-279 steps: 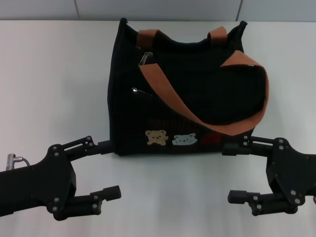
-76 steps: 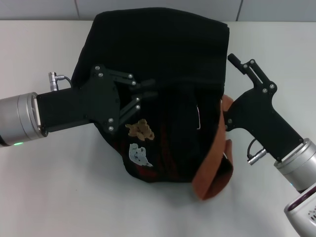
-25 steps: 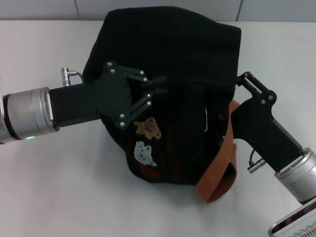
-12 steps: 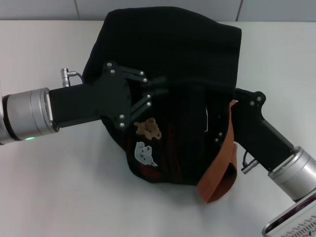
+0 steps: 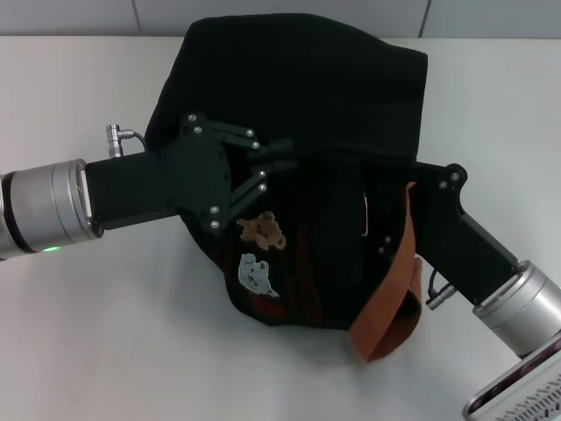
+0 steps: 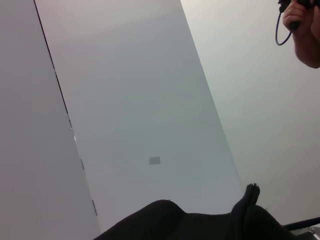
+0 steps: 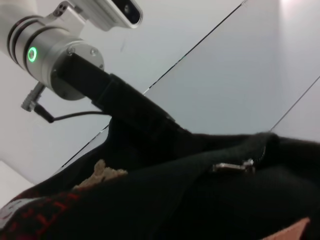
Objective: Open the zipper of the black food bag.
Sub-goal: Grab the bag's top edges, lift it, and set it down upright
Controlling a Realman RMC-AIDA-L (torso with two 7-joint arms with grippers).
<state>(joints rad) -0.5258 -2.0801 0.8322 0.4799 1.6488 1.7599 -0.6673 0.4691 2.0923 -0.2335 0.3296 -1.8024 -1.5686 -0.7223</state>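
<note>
The black food bag [image 5: 307, 96] lies tipped on the white table, its bear and cat patches [image 5: 261, 230] facing up and its brown-orange strap [image 5: 390, 298] at the lower right. My left gripper [image 5: 280, 155] reaches in from the left and is shut on the bag's front fabric. The zipper's silver pull tab [image 5: 364, 215] shows to the right of the patches, and again in the right wrist view [image 7: 232, 166]. My right gripper [image 5: 394, 210] lies against the bag just right of that tab, black on black. The left wrist view catches only the bag's edge [image 6: 200, 225].
The white table [image 5: 105, 333] stretches around the bag, with a grey wall behind it. My left arm [image 7: 65, 65], with a green light on it, fills the right wrist view's upper part. A person's hand [image 6: 305, 30] holding a cable shows far off in the left wrist view.
My right gripper has swung in from the front edge of the bag to lie against it by the silver pull tab. The left gripper has moved in and shut on the bag, which now lies tipped.
</note>
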